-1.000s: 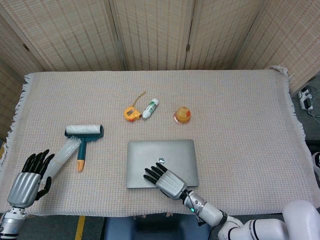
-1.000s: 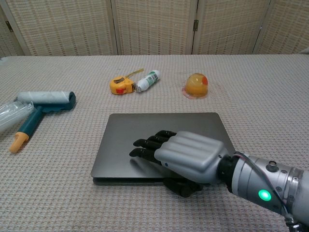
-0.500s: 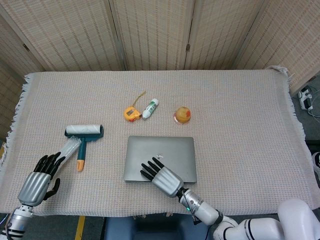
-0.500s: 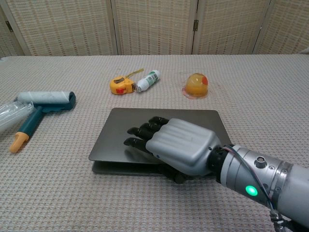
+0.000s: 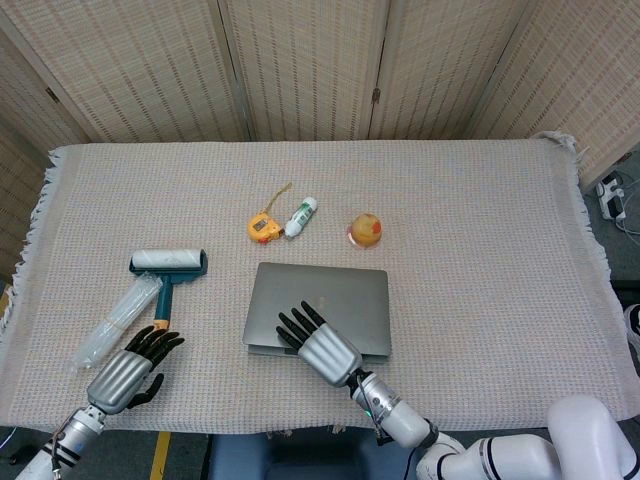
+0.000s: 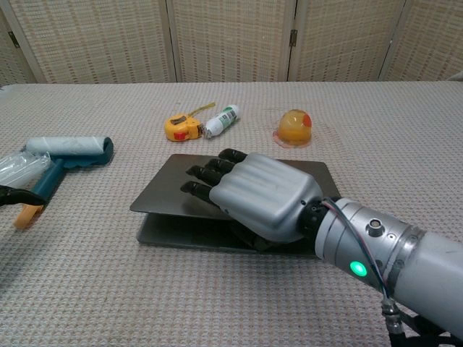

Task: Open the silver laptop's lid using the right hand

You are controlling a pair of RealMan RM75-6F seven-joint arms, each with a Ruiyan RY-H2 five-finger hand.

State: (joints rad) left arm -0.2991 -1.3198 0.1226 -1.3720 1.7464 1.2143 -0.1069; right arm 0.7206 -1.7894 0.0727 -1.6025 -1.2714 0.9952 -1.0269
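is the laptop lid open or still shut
Partly open. In the chest view the laptop lid is lifted off the base at its front edge, leaving a dark gap, with the right hand gripping that edge.

Bright, even overhead light – soft short shadows, both views sharp – no glare

A staged test corner indoors, more lab than home. A worktop draped in a fringed woven cloth stands against folding wicker screens that close off the room behind. At the right edge a power strip with cables lies on the floor, and yellow tape marks the floor under the worktop's front edge.
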